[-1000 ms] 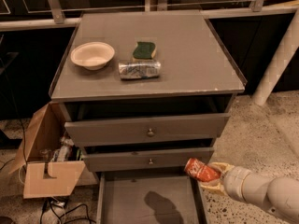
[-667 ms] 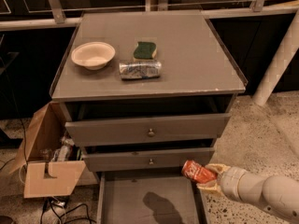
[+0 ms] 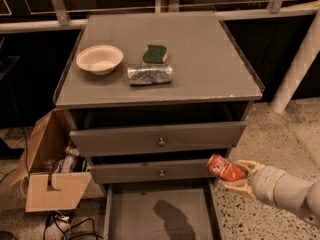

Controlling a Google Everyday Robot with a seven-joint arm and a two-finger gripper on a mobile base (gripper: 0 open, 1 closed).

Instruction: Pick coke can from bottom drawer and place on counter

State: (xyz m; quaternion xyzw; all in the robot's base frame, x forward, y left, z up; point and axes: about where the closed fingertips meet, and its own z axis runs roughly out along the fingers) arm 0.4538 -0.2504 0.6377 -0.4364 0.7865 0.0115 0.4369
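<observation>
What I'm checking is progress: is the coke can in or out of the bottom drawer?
Out. The gripper holds the coke can, tilted, above the open bottom drawer's right edge, not on the counter.

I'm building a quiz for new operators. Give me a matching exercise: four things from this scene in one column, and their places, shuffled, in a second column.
Things:
1. coke can
2. bowl
3. sponge
4. cardboard box

Places:
A. on the floor, left of the bottom drawer
B. on the counter, just behind the silver can
C. held in the pincer, in the air by the open bottom drawer's right side
D. on the counter's left part

Pairs: 1-C, 2-D, 3-B, 4-A
</observation>
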